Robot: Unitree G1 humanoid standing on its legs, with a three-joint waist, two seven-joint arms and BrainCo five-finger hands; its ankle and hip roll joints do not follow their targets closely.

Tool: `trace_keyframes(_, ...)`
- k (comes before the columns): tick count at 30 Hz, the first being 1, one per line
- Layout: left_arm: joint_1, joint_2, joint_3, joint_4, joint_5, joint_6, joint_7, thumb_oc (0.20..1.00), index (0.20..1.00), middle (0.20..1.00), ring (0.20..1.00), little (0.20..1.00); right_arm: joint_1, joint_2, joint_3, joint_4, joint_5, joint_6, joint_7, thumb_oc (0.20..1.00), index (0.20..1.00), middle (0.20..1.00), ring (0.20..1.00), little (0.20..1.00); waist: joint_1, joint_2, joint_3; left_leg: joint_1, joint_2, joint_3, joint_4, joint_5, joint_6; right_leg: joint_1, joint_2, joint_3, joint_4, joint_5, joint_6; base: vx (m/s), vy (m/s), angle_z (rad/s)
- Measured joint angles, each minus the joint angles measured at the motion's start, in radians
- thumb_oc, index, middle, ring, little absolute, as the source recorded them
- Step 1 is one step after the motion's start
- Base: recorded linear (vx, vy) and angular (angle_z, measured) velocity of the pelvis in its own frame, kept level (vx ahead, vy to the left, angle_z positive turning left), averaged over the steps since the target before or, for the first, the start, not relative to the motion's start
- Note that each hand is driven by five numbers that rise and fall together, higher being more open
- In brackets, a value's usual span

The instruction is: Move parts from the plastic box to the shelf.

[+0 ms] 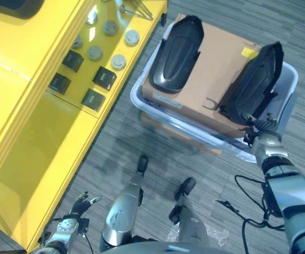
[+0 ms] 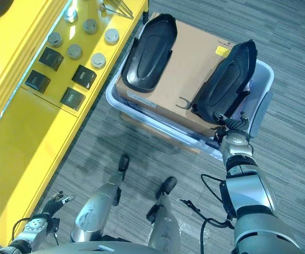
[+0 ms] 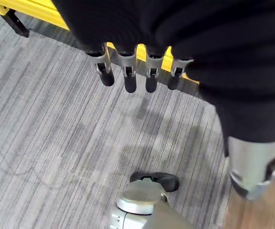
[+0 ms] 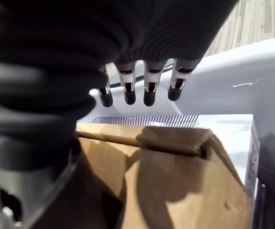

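Plastic box (image 1: pixel 287 100), pale grey, sits on grey carpet (image 1: pixel 141 143) just beside the yellow shelf (image 1: pixel 30 132). A brown cardboard carton sits in the box, and two black moulded parts rest on it: one part (image 1: pixel 176 53) at the box end nearest the shelf, the other part (image 1: pixel 255 82) at the box end away from the shelf. Right arm is extended toward the box, its wrist at the box's near rim; right hand (image 1: pixel 258 128) is just below the second part's lower end, at the edge of the cardboard. In the right wrist view the right hand's fingers (image 4: pixel 149 90) hang straight in a row over the box's inner wall and the cardboard edge, not curled round anything; hand is open and holds nothing, and contact with the part cannot be confirmed. Left arm hangs low, well apart from the box, close to the shelf's near edge; left hand (image 1: pixel 83 203) has its fingers loosely spread. The left wrist view shows the left hand's fingers (image 3: pixel 127 76) straight above the carpet, with the shelf edge behind them, empty. On the shelf surface lie several black square parts (image 1: pixel 104 78) and round grey parts (image 1: pixel 119 61), none touching the box.
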Motion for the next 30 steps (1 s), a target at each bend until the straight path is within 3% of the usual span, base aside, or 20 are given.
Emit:
trace_keyframes(11, 0.0, 0.0, 0.001, -0.001, -0.019, -0.011, 0.0, 1.0, 1.0, 1.0, 1.0, 1.0, -0.037, -0.023, -0.011, -0.038, 0.058, -0.008, -0.014, 0.2, 0.2, 0.2, 0.2, 0.2, -0.003, -0.005, 0.026, -0.023, 0.002, 0.001, 0.0, 0.005, -0.006, -0.025, 0.002, 0.001, 0.0, 0.004, -0.003, -0.01, 0.004, 0.0)
trace_keyframes(21, 0.0, 0.001, 0.01, -0.053, -0.02, -0.065, -0.003, 1.0, 1.0, 1.0, 1.0, 1.0, -0.026, -0.009, -0.008, -0.05, 0.058, -0.006, -0.058, 0.2, 0.2, 0.2, 0.2, 0.2, -0.002, -0.004, 0.026, 0.026, 0.009, 0.003, -0.004, 0.006, -0.004, 0.022, 0.01, 0.001, -0.001, 0.005, -0.009, 0.01, -0.013, 0.0)
trace_keyframes(28, 0.015, 0.012, 0.048, -0.249, -0.042, -0.08, -0.036, 1.0, 1.0, 1.0, 1.0, 1.0, 0.113, 0.034, -0.081, -0.348, 0.057, -0.002, -0.094, 0.2, 0.2, 0.2, 0.2, 0.2, -0.003, -0.005, 0.023, 0.127, 0.021, 0.017, -0.043, -0.001, -0.016, 0.097, 0.018, 0.004, -0.007, -0.017, -0.007, 0.05, -0.035, -0.06)
trace_keyframes(30, 0.033, 0.028, 0.078, -0.348, -0.085, -0.069, -0.062, 1.0, 1.0, 1.0, 1.0, 1.0, 0.173, 0.046, -0.095, -0.477, 0.056, -0.021, -0.124, 0.2, 0.2, 0.2, 0.2, 0.2, -0.018, -0.018, -0.013, 0.147, 0.026, 0.021, -0.053, -0.002, -0.017, 0.11, 0.023, 0.012, -0.005, -0.02, -0.006, 0.11, -0.086, -0.04)
